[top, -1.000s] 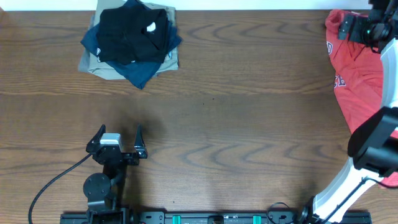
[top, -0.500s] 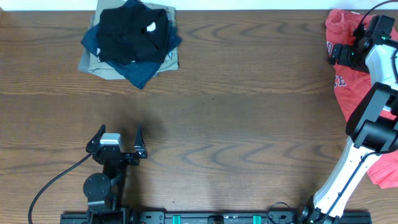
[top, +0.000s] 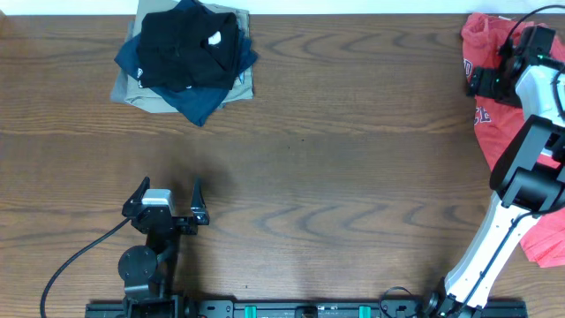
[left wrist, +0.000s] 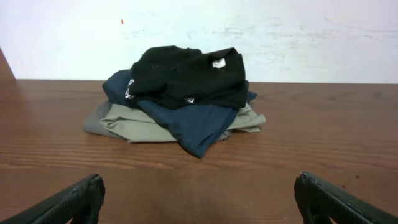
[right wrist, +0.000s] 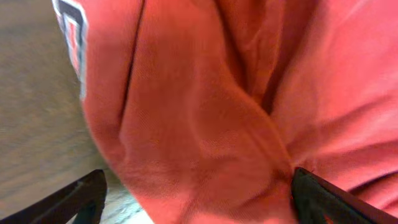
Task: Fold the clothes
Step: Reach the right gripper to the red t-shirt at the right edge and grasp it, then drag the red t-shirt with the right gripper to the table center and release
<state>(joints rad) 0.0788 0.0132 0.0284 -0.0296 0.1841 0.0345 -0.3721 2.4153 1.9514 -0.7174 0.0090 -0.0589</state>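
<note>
The clothes, a red-orange T-shirt [top: 496, 132] with white lettering at its left edge, lie crumpled at the table's far right. My right gripper [top: 491, 72] is down on the shirt's upper left part. In the right wrist view the red cloth [right wrist: 205, 112] fills the frame and bulges between the two wide-apart fingers, so the right gripper [right wrist: 196, 198] is open around a fold, not clamped on it. My left gripper [top: 169, 187] rests open near the front left, and nothing lies between the fingers of the left gripper [left wrist: 199, 200] in its own view.
A pile of black, navy and khaki garments [top: 185, 62] sits at the back left, straight ahead of the left wrist camera as a stack [left wrist: 180, 93]. A black cable [top: 79, 256] runs from the left arm's wrist. The white wall edge borders the table's back.
The right arm has swung from the table's back right corner down onto the shirt's upper left part. The left arm has stayed still.
</note>
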